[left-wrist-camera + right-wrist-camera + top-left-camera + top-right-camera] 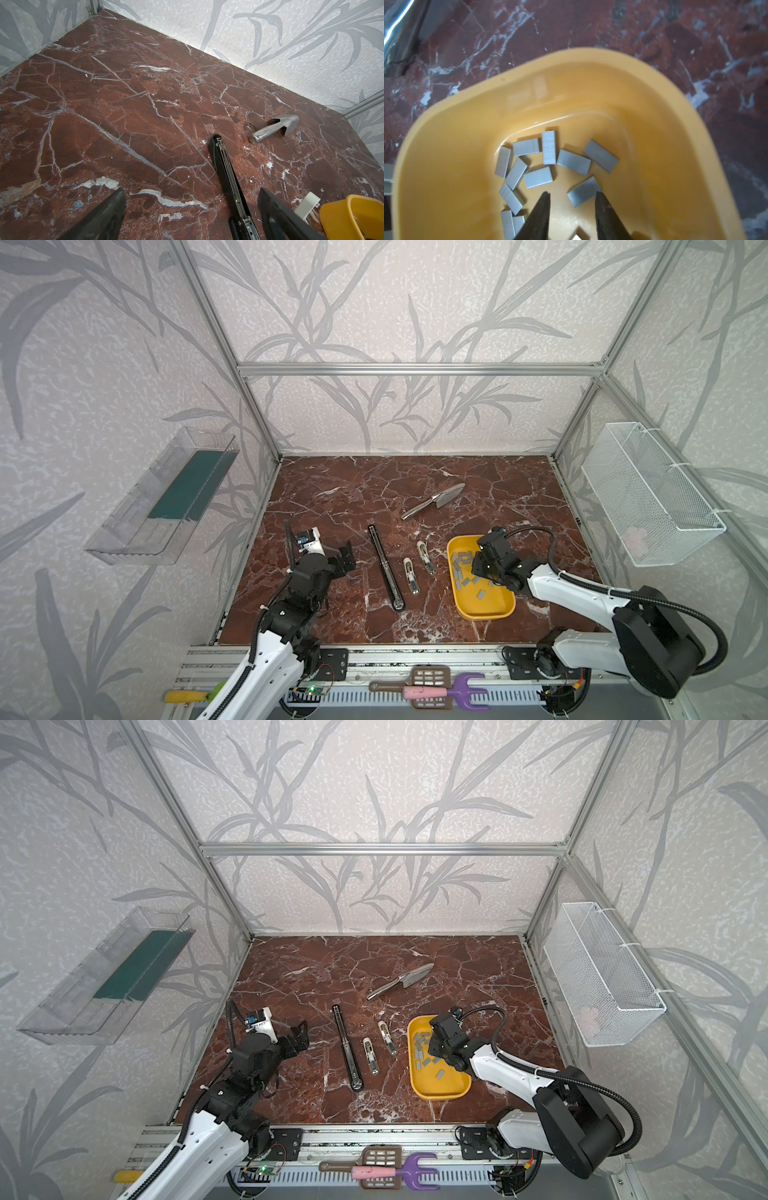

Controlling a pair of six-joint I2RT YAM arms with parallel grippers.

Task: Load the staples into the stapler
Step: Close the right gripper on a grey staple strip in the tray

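Note:
Several small grey staples (pixel 463 560) lie loose in a yellow tray (pixel 486 610) at the right. My right gripper (pixel 572 194) is down inside that tray, its jaws a short gap apart with bare tray floor between them. One staple strip (pixel 583 192) lies against the tip of one finger. A long black stapler (pixel 386 566) lies opened flat mid-table with its metal channel up. Two small white staplers (pixel 410 576) (pixel 427 558) lie between it and the tray. My left gripper (pixel 191 193) hangs wide open and empty, just left of the black stapler (pixel 226 172).
A shiny metal trowel (pixel 436 499) lies behind the staplers. A wire basket (pixel 648 493) hangs on the right wall and a clear bin (pixel 166 493) on the left wall. Plastic toy tools (pixel 428 691) rest on the front rail.

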